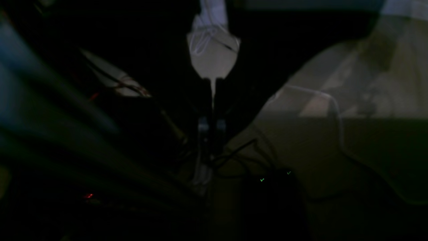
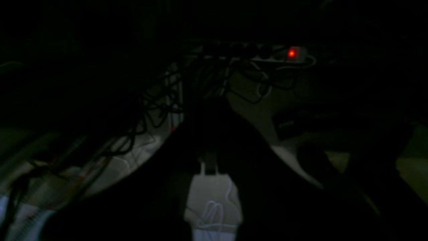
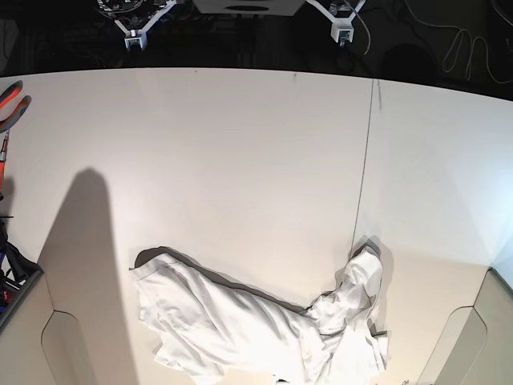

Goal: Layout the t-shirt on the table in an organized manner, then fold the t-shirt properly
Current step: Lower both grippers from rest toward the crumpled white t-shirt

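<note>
- Your t-shirt (image 3: 256,333) lies crumpled along the near edge of the table (image 3: 240,160), stretching from near the left-of-centre part toward the near right corner.
- One end of it is flatter, with a straight hem facing the left edge; the other end is bunched into a raised, twisted heap just beside the thin dark seam line (image 3: 365,176) that crosses the tabletop from far to near.
- Neither arm reaches over the cloth in the base view; nothing is touching the shirt.
- Your left gripper (image 1: 213,100) shows in its wrist view with the jaws together, only a sliver of light between them, holding nothing.
- Your right gripper (image 2: 210,167) is very dark in its own view; the jaws read as closed, nothing clamped between them.
- Both wrist views look down on dim floor with tangled cables (image 2: 157,100), and a power strip (image 2: 287,54) glows with a red light.
- Orange-handled pliers (image 3: 12,104) sit at the far left edge of the tabletop, well apart from the shirt.
</note>
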Motion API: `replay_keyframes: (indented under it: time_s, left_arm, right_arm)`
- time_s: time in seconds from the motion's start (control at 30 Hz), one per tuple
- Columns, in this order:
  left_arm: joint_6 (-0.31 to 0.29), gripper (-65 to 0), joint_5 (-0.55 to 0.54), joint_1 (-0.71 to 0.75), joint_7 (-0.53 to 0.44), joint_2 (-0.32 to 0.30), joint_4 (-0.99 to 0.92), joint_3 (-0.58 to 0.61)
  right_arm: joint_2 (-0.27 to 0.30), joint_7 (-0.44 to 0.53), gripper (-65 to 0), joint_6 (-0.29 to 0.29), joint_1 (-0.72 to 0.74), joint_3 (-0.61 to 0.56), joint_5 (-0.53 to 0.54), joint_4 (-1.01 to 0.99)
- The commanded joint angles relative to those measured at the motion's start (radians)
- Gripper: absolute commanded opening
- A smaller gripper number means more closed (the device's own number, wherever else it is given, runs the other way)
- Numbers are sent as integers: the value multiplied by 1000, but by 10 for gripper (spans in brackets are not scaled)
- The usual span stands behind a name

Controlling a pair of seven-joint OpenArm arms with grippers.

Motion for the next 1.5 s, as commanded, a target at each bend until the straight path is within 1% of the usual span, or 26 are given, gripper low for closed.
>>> replay_keyframes:
  time_s: [0.0, 0.2, 0.3, 0.43, 0.5, 0.73, 0.9, 1.0, 1.07, 1.3, 1.47]
  left_arm:
    - [-6, -639, -3, 24, -13, -8, 29, 1]
    - [-6, -639, -4, 156, -16, -42, 204, 1]
    - [-8, -639, -12, 240, -16, -70, 323, 1]
    - [-80, -639, -76, 350, -15, -132, 506, 1]
    - [-108, -639, -93, 409, -15, -163, 603, 0]
    - [-111, -639, -93, 622, -1, -262, 953, -1]
    - [-111, -639, -93, 729, 12, -326, 1197, -1]
    - [-111, -639, -93, 745, 85, -347, 1315, -1]
    - [-111, -639, -93, 739, 132, -347, 1376, -1]
    - [-110, -639, -92, 732, 123, -347, 1500, -1]
    - [-109, -639, -89, 646, 122, -346, 1509, -1]
  right_arm:
    - [18, 8, -650, 4, -22, 0, 5, 29]
    - [82, 8, -650, 4, -135, 0, 5, 200]
    - [104, 8, -650, -8, -199, 2, 5, 287]
    - [122, 8, -650, -48, -288, 13, 5, 402]
    - [127, 8, -650, -56, -336, 24, 5, 467]
    - [142, 4, -650, -56, -535, 71, 5, 749]
    - [159, -13, -650, -56, -656, 105, 5, 969]
    - [163, -35, -650, -55, -703, 132, 5, 1089]
    - [163, -37, -650, -55, -723, 148, 5, 1157]
    - [163, -37, -650, -56, -717, 185, 3, 1316]
    - [163, -37, -650, -56, -634, 187, -53, 1339]
